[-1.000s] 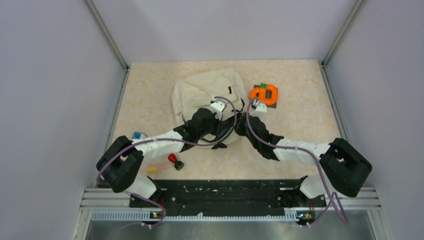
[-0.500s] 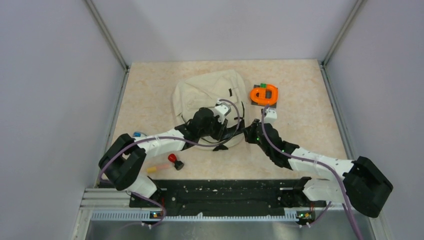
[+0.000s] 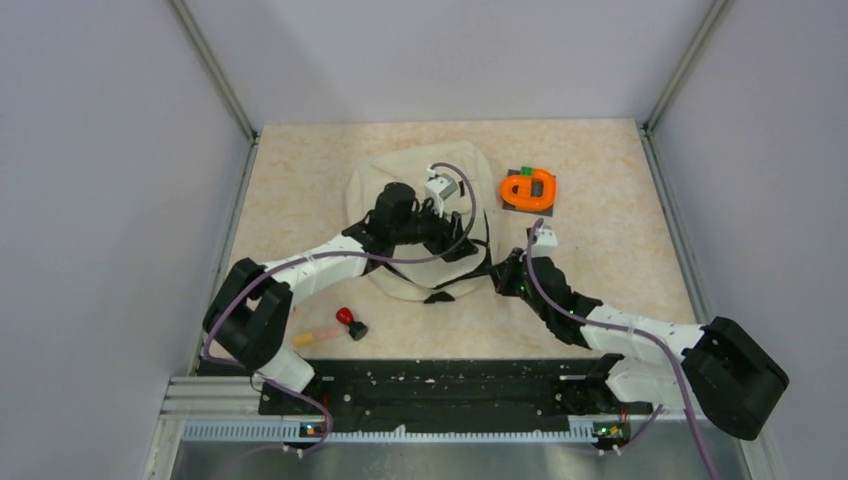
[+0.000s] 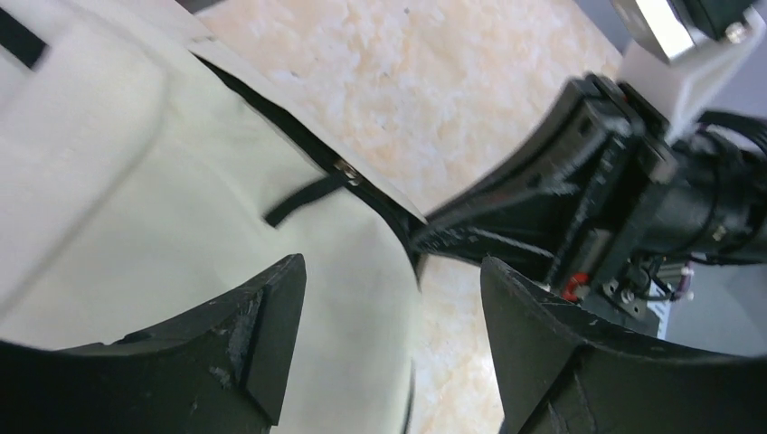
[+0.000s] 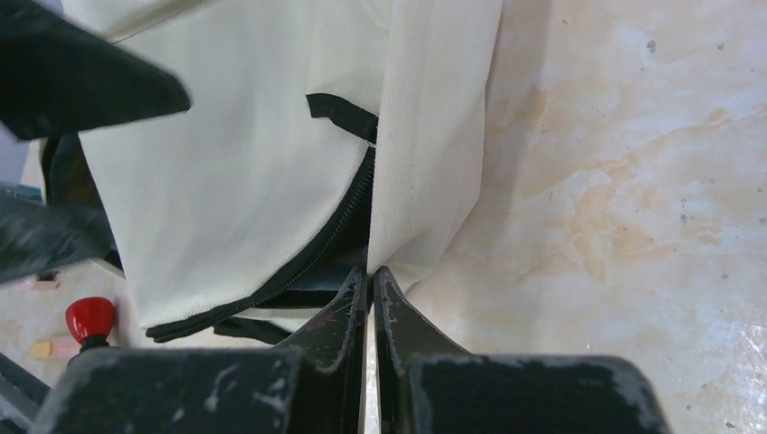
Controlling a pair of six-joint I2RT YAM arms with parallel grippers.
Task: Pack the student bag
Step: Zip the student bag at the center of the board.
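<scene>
Where the two arms leave their bases at the near edge, a red-capped piece (image 3: 347, 318) and a pale yellow stick (image 3: 312, 337) lie on the table (image 3: 620, 180), off to the near left of the right gripper (image 3: 495, 272) and well apart from it. That gripper's fingers are pressed together, pinching the near-right hem of the student bag (image 3: 400, 168) just beside its black zipper (image 5: 339, 226); a black pull tab (image 5: 342, 116) lies on the cloth beyond the fingertips. The bag, cream and slumped flat, sits at mid-table and spreads away to the far left of this gripper. Over its right part hangs the left gripper (image 4: 391, 271), fingers spread wide with nothing between them and only bag cloth below; the right gripper's tips sit just ahead of it, at the bag's edge. Farthest off, beyond the right gripper and just right of the bag, an orange ring-shaped thing (image 3: 528, 187) rests on the table, touched by neither gripper.
</scene>
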